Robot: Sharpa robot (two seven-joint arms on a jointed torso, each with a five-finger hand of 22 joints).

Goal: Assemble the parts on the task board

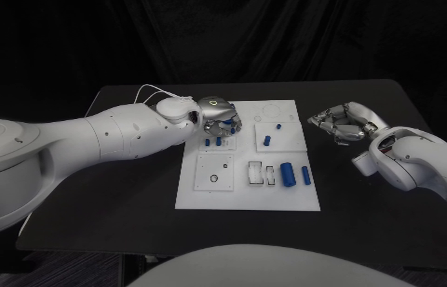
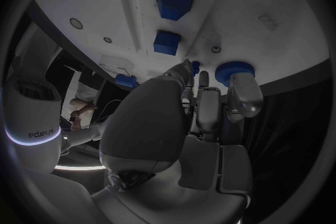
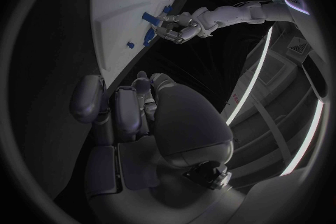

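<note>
Two hands to watch around white task board: left poised over blue parts at board's far-left corner, fingers pointing down among them, grip impossible to confirm; right beside board's right edge, curled in on nothing. Could knock or tilt upright pegs if lowered off-centre. Larger blue cylinder lying loose nearer front.

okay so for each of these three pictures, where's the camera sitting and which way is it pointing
Head view: on the robot's head, looking down at the task board; both arms show.
Left wrist view: behind the left hand, facing the board; its fingers show.
Right wrist view: behind the right hand, off the board's edge, looking across it.
Shared: the left hand over the blue parts appears in head and right wrist views.
</note>
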